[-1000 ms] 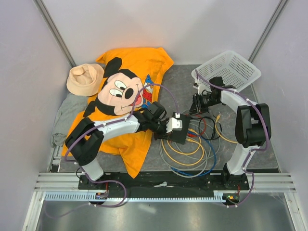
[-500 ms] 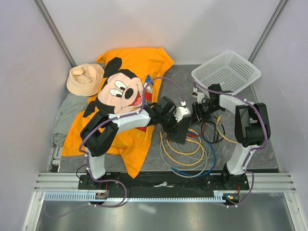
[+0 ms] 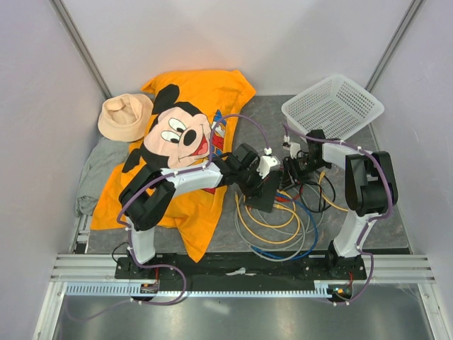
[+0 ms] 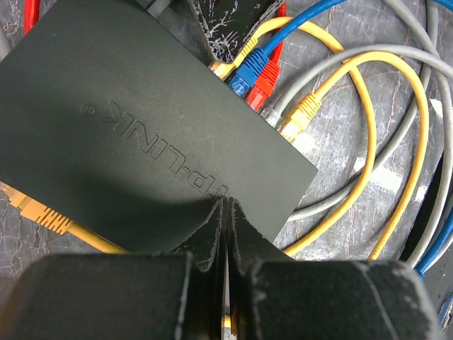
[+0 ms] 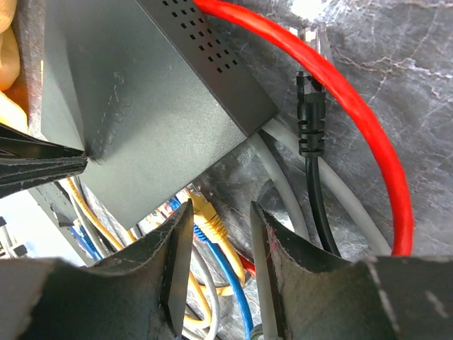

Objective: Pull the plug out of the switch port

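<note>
Lower centre, the left gripper (image 4: 225,212), fingers pressed together, pins the switch (image 4: 141,127), presumably against sliding. The right gripper (image 5: 221,212) holds its jaws partly apart astride the yellow plug (image 5: 200,211), gripping nothing.

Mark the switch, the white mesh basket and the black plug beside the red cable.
switch (image 4: 141,127): left wrist view, middle of its top face.
white mesh basket (image 3: 333,106): top external view, bare mesh floor.
black plug (image 5: 311,113): right wrist view, connector body.
</note>
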